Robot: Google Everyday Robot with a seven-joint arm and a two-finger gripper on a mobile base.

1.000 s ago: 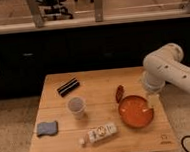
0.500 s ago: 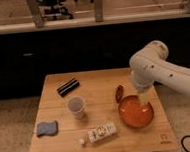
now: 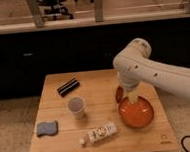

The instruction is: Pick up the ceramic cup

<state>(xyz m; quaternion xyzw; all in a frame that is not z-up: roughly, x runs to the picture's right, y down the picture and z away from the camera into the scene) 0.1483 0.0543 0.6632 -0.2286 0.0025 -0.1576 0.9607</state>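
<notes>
The ceramic cup (image 3: 76, 106) is a small whitish-grey handleless cup with a dark inside. It stands upright left of the middle of the wooden table (image 3: 98, 82). My gripper (image 3: 133, 96) hangs at the end of the white arm (image 3: 148, 71), over the far rim of the orange bowl (image 3: 137, 113). It is to the right of the cup and well apart from it. Nothing shows in its grasp.
A white bottle with a printed label (image 3: 98, 134) lies on its side near the front edge. A black bar-shaped object (image 3: 68, 87) lies at the back left and a blue-grey sponge (image 3: 47, 128) at the front left. A reddish-brown object (image 3: 118, 93) is partly hidden behind the arm.
The arm has swung left across the table. The gripper has moved from the right edge to above the orange bowl, closer to the cup. The objects have not moved.
</notes>
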